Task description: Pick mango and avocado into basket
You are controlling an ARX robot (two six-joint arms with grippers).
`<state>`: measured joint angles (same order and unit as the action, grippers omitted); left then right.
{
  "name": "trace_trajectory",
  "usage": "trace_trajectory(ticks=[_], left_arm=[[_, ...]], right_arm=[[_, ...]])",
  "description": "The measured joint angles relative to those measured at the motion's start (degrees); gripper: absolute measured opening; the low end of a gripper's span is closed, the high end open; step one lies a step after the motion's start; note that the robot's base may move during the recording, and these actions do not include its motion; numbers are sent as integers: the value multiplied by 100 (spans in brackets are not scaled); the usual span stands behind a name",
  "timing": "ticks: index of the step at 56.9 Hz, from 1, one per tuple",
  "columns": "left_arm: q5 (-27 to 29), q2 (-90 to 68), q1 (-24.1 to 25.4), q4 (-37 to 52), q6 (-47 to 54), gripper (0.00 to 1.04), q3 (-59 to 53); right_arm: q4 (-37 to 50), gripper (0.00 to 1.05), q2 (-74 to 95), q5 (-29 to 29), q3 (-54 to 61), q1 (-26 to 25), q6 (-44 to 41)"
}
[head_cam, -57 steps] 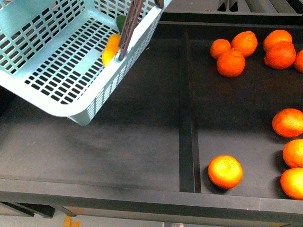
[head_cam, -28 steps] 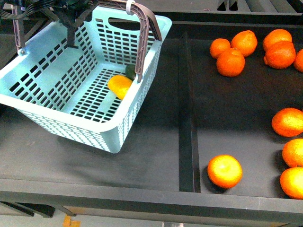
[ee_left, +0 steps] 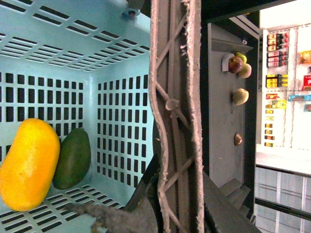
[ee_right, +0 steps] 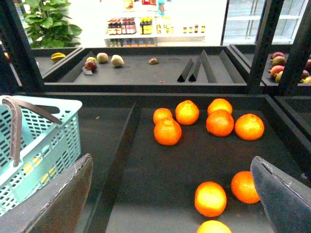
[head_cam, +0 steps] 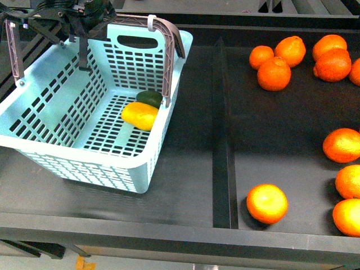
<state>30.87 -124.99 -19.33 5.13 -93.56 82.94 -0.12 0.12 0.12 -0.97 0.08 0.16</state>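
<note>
The pale turquoise basket point(head_cam: 101, 169) stands level in the left bay of the dark tray. On its slotted floor the yellow mango point(head_cam: 139, 115) lies against the dark green avocado point(head_cam: 149, 98), both near the right wall. My left gripper point(head_cam: 84, 17) is above the basket, shut on its brown-grey handle point(ee_left: 175, 121); the left wrist view shows the mango point(ee_left: 26, 165) and avocado point(ee_left: 73, 158) side by side below it. My right gripper point(ee_right: 170, 160) is open and holds nothing, above the oranges, with the basket point(ee_right: 43, 141) off to one side.
A raised divider point(head_cam: 222, 140) splits the tray. Several oranges point(head_cam: 274, 74) lie in the right bay, one point(head_cam: 267, 203) near the front edge. One side of the basket's handle point(head_cam: 169, 50) stands upright over its right wall. Shelves with other fruit point(ee_right: 102, 58) are behind.
The basket, raised and tipped steeply a second ago, has swung down and levelled out in the left bay. The mango and avocado have settled on its floor.
</note>
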Motion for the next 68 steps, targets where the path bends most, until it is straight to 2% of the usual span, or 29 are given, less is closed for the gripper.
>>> trace_trajectory(ticks=[6, 22, 28, 29, 44, 53, 54, 55, 57, 59, 63, 66, 68], left_arm=[[61, 0, -7, -398, -168, 24, 114], [76, 245, -17, -2291, -328, 78, 466], [273, 623, -50, -2870, -225, 97, 457], [337, 713, -55, -2920, -181, 98, 431], [922, 1969, -120, -3163, 474, 96, -538], [1593, 3060, -251, -2684, 1596, 96, -1692], [1266, 3311, -240, -2009, 2201, 93, -2079], [588, 3587, -181, -1036, 2892, 88, -2568], [-367, 3952, -72, 592, 4116, 79, -3418], [-940, 4159, 31, 1873, 5213, 71, -4065], [-1460, 4489, 249, 3650, 7191, 57, -5016], [-1604, 4771, 413, 4284, 8102, 46, -5475], [-1666, 4922, 485, 4417, 8345, 41, -5652]], right_arm=[[0, 96, 0, 0, 0, 0, 0], [0, 96, 0, 0, 0, 0, 0], [0, 96, 0, 0, 0, 0, 0], [0, 96, 0, 0, 0, 0, 0], [0, 96, 0, 0, 0, 0, 0], [0, 96, 0, 2, 0, 0, 0], [0, 96, 0, 0, 0, 0, 0], [0, 96, 0, -2, 0, 0, 0], [0, 96, 0, -2, 0, 0, 0], [0, 96, 0, 7, 0, 0, 0], [0, 96, 0, 2, 0, 0, 0], [0, 96, 0, 2, 0, 0, 0], [0, 96, 0, 2, 0, 0, 0]])
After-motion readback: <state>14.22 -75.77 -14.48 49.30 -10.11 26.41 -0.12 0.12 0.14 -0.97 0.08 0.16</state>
